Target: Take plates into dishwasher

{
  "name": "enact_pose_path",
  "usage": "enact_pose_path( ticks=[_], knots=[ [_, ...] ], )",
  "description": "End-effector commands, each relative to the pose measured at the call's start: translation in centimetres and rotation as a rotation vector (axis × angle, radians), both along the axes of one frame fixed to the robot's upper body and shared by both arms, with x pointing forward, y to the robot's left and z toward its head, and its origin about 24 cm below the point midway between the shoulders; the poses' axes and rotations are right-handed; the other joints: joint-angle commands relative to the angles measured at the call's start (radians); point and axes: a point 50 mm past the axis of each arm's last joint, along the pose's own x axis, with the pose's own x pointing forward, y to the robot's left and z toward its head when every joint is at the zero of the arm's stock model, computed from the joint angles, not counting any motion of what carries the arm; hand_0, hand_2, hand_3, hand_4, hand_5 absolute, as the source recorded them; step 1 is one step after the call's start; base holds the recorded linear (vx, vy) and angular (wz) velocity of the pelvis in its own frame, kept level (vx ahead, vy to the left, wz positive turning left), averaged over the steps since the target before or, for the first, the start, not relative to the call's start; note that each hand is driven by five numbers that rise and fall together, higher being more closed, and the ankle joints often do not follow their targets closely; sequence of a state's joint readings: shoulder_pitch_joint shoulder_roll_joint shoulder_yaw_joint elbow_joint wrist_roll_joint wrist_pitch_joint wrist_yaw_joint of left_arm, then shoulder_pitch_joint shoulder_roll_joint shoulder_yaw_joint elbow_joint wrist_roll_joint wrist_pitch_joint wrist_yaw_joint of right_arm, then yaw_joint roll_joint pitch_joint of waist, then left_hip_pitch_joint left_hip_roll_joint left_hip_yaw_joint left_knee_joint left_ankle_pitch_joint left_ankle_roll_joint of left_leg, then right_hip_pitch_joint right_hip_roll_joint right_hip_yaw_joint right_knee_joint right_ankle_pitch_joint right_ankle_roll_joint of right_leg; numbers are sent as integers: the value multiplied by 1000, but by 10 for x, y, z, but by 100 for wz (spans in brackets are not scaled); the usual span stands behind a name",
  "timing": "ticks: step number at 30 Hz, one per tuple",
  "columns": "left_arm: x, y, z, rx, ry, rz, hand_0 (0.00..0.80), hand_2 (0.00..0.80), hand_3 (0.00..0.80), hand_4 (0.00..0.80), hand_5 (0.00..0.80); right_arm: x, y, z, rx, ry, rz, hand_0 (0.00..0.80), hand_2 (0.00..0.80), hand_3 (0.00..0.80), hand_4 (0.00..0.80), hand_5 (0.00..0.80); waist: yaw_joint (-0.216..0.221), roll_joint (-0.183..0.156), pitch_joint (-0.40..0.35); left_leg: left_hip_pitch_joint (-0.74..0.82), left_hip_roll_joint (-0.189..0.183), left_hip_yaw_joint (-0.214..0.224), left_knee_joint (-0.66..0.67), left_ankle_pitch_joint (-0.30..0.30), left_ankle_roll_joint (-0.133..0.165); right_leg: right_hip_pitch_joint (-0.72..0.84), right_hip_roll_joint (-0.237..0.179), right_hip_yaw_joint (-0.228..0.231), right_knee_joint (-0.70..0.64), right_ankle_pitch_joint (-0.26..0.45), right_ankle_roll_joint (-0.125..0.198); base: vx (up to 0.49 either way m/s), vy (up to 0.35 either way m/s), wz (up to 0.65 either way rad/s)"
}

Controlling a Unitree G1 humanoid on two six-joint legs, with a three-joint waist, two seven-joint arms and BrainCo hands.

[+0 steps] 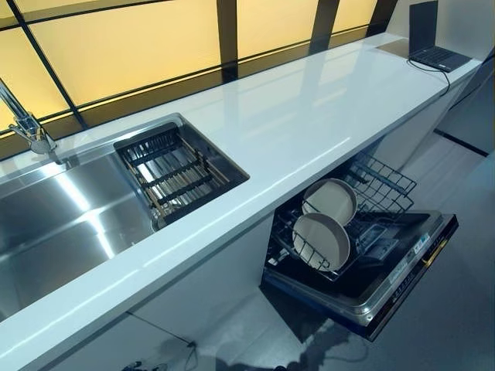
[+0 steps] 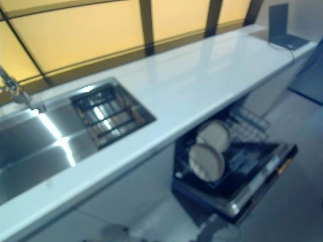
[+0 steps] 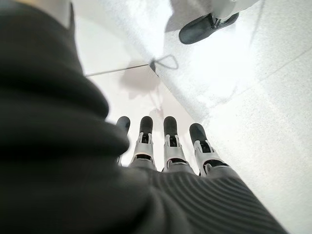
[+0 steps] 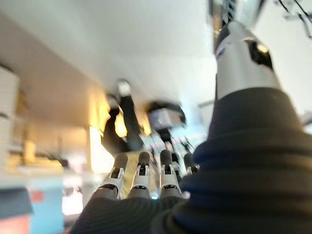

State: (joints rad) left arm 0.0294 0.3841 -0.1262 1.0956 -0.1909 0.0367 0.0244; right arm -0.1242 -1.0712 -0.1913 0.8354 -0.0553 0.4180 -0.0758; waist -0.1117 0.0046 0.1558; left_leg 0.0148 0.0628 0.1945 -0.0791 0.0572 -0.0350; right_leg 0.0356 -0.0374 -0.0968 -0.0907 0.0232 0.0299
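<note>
Both hands hang empty: my left hand (image 3: 165, 146) and right hand (image 4: 141, 178) show straight, relaxed fingers only in their wrist views. Below the white counter (image 1: 309, 116), the dishwasher rack (image 1: 363, 205) is pulled out over the lowered door (image 1: 402, 278), two plates (image 1: 321, 241) standing upright in it. Left along the counter sits the sink (image 1: 69, 224), a laptop (image 1: 433, 39) at its far end.

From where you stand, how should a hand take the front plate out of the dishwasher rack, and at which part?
Probably at the top rim of the front plate, coming from above. It stands on edge in the rack, tilted, its lower rim between the wires and a second plate close behind it, so only the upper edge is free. A thumb on one face and fingers on the other should fit.
</note>
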Motion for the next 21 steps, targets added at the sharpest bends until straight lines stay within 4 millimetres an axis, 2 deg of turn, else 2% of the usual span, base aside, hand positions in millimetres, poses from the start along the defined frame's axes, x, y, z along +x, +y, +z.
enact_pose_path(
  ticks=[1, 2, 3, 4, 5, 7, 8, 9, 10, 11, 13, 16, 18, 20, 21],
  knots=[
    [26, 4, 8, 0, -99, 67, 0, 0, 0, 0, 0, -10, -3, -17, 92, -79, -87, 0, 0, 0, 0, 0, 37, -47, 50, 45, -17, 54, 170, -192, 16, 18, 22, -71, 22, -68, -11, -140, 70, 7],
    [30, 1, 8, -9, -104, 62, 0, 0, 0, 0, 0, -15, -1, -27, 132, -68, -93, 0, 0, 0, 0, 0, 34, -52, 45, 42, -22, 59, 235, -233, 31, 11, 16, -74, 31, -68, -16, -102, 75, 3],
    [33, -1, 8, -13, -105, 56, 0, 0, 0, 0, 0, -19, 0, -36, 162, -58, -103, 0, 0, 0, 0, 0, 33, -54, 42, 44, -27, 54, 291, -246, 41, 3, 15, -73, 43, -71, -21, -158, 95, 18],
    [38, -2, 9, -20, -107, 38, 0, 0, 0, 0, 0, -28, 4, -52, 219, -34, -118, 0, 0, 0, 0, 0, 33, -46, 31, 69, -42, 27, 381, -268, 54, -34, 26, -68, 93, -90, -31, -178, 104, 25],
    [41, -2, 11, -24, -111, 27, 0, 0, 0, 0, 0, -33, 7, -61, 258, -24, -132, 0, 0, 0, 0, 0, 30, -31, 28, 95, -46, 10, 388, -273, 55, -73, 40, -61, 151, -110, -35, -214, 147, 26],
    [44, -1, 12, -24, -109, 15, 0, 0, 0, 0, 0, -38, 9, -68, 288, -27, -153, 0, 0, 0, 0, 0, 22, -10, 27, 162, -55, 7, 299, -293, 57, -113, 56, -67, 215, -135, -32, -232, 93, -3],
    [51, 1, 16, -4, -109, 9, 0, 0, 0, 0, 0, -42, 16, -84, 345, -67, -215, 0, 0, 0, 0, 0, 21, -2, 47, 169, -65, 6, 213, -304, 75, -159, 58, -86, 240, -119, -8, -293, 30, -17],
    [52, 3, 17, 2, -112, 10, 0, 0, 0, 0, 0, -41, 18, -87, 355, -71, -221, 0, 0, 0, 0, 0, 24, -3, 55, 162, -67, 2, 211, -307, 80, -166, 57, -86, 239, -112, -2, -477, 35, 19],
    [53, 9, 20, 22, -116, 30, 0, 0, 0, 0, 0, -36, 25, -95, 397, -79, -222, 0, 0, 0, 0, 0, 38, -2, 83, 138, -79, -21, 200, -310, 90, -185, 54, -85, 209, -64, 20, -300, 26, 50],
    [52, 11, 20, 25, -119, 40, 0, 0, 0, 0, 0, -34, 26, -95, 402, -87, -224, 0, 0, 0, 0, 0, 41, 0, 89, 136, -83, -26, 195, -307, 90, -187, 54, -86, 197, -51, 24, -376, 72, 55],
    [37, 18, 17, 35, -120, 120, 0, 0, 0, 0, 0, -33, 24, -92, 387, -125, -270, 0, 0, 0, 0, 0, 53, 15, 89, 149, -99, -43, 155, -297, 91, -185, 57, -82, 149, -22, 34, -260, 93, 21],
    [25, 21, 15, 38, -119, 150, 0, 0, 0, 0, 0, -45, 25, -101, 407, -141, -339, 0, 0, 0, 0, 0, 63, 22, 68, 154, -109, -43, 120, -283, 92, -174, 51, -100, 117, -15, 37, -228, 83, 18],
    [27, 23, 16, 47, -133, 141, 0, 0, 0, 0, 0, -52, 26, -106, 418, -152, -373, 0, 0, 0, 0, 0, 67, 20, 65, 143, -112, -36, 135, -291, 96, -171, 40, -109, 109, -6, 44, -273, 110, 29],
    [31, 25, 19, 63, -140, 123, 0, 0, 0, 0, 0, -58, 26, -108, 414, -144, -408, 0, 0, 0, 0, 0, 66, 17, 69, 137, -115, -18, 146, -299, 104, -187, 24, -117, 116, 14, 65, -279, 118, 16],
    [33, 26, 20, 74, -140, 107, 0, 0, 0, 0, 0, -68, 25, -111, 399, -104, -427, 0, 0, 0, 0, 0, 63, 9, 77, 126, -121, -2, 160, -312, 116, -191, 15, -119, 85, 56, 90, -275, 76, 5]
  ],
)
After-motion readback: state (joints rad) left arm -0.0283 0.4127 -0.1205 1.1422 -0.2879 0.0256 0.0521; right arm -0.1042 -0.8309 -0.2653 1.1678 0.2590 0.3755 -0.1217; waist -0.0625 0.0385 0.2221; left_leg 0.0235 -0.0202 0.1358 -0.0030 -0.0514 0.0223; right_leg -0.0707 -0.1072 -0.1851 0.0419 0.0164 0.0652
